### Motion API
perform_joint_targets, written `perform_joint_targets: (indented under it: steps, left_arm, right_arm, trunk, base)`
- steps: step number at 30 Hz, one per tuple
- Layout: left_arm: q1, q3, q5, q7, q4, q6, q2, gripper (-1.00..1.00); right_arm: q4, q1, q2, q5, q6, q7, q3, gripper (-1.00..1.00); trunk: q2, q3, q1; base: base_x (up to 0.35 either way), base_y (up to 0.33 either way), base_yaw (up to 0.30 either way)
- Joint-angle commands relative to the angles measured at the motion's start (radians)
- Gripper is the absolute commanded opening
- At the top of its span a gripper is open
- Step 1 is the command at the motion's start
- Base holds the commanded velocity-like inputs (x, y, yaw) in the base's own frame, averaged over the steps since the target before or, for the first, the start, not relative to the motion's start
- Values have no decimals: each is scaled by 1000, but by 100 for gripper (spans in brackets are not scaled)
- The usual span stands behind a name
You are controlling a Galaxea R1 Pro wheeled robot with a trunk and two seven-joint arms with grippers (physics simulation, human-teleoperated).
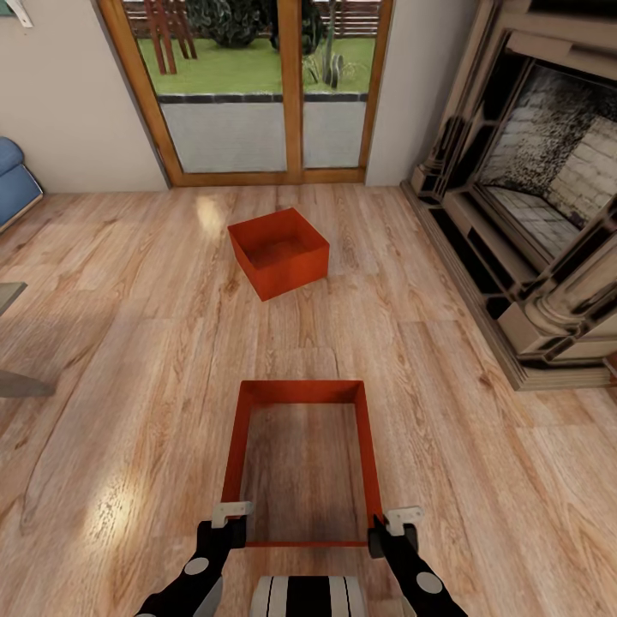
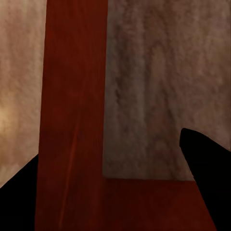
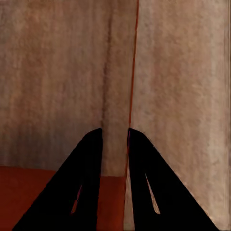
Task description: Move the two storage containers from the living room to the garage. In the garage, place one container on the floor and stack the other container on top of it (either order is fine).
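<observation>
Two orange-red storage containers are in the living room. The far container (image 1: 278,250) sits alone on the wood plank floor near the glass doors. The near container (image 1: 302,392) is right in front of me, and wood shows dimly inside it. At its near left corner, my left gripper (image 1: 231,514) is open, its fingers wide apart astride the left wall (image 2: 72,120). My right gripper (image 1: 396,521) is at the near right corner, its fingers (image 3: 144,163) drawn close on the thin wall edge (image 3: 133,72).
A large fireplace (image 1: 531,197) with a raised hearth runs along the right. Wood-framed glass doors (image 1: 257,86) stand ahead. A blue sofa (image 1: 13,180) edge shows at far left, with a grey table corner (image 1: 13,343) below it. Open plank floor (image 1: 128,283) lies between the containers.
</observation>
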Motion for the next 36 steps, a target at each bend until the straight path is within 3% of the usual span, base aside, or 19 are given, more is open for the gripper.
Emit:
perform_joint_targets:
  steps: [1,36]
  left_arm:
    - [0,10,4,20,4,-5,-1,-100]
    - [0,7,1,25,4,-4,7,-100]
  right_arm:
    - [0,0,0,-10,-3,3,14,-100]
    - [0,0,0,-2,0,3,16,-100]
  trunk:
    - [0,0,8]
    - [0,0,8]
  base:
    - [0,0,0]
    - [0,0,0]
